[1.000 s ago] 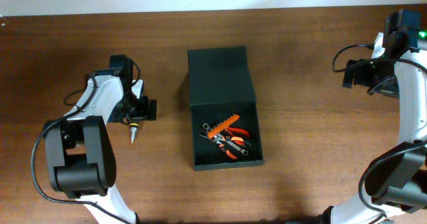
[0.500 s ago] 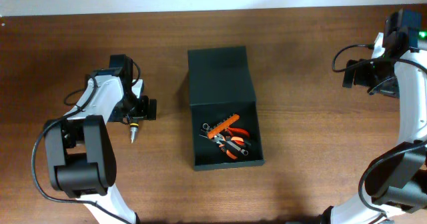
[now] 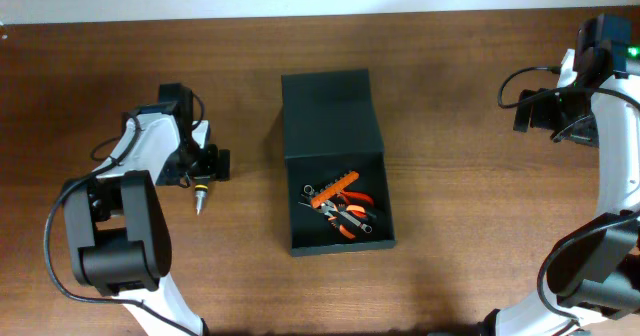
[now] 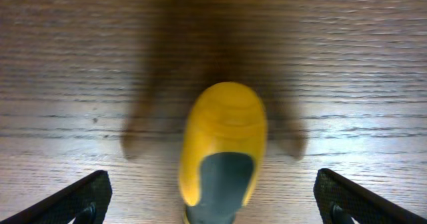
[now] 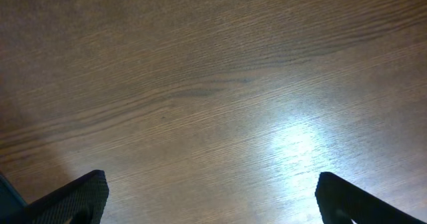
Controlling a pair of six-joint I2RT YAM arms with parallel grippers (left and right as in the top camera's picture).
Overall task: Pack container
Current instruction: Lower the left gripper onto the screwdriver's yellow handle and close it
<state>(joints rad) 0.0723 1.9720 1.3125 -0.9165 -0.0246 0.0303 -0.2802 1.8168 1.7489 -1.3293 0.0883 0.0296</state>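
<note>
Yellow plastic with a grey inset sits between the left jaws. It is the handle (image 4: 223, 151) of a screwdriver (image 3: 199, 200), blurred in the left wrist view. The jaws stand wide apart, and their black fingertips (image 4: 77, 197) are clear of the handle on either side, so nothing is gripped. From overhead the screwdriver lies on the counter (image 3: 450, 226) with its tip toward 6 o'clock and its handle under the jaws.

The container (image 3: 340, 244) lies at 3 o'clock from those jaws, near but apart. It is open, with its lid (image 3: 326, 111) folded back toward 12 o'clock. A heap of tools (image 3: 340, 208), some with orange grips, already lies inside.

The right jaws are also apart with only bare wood between them. They hang at the counter's 3 o'clock edge, well apart from the container.

The likely trouble is in the grasp. The handle is rounded and smooth, so jaws closing near its butt could squeeze it out or roll it away. If it is caught only at that end, the shaft may droop or swing in transit and the tip could snag the container's 9 o'clock wall. A drop onto the heap might leave the screwdriver propped above the rim, where it would foul the lid. Coming in too low over the wall could also shove the container across the counter.
</note>
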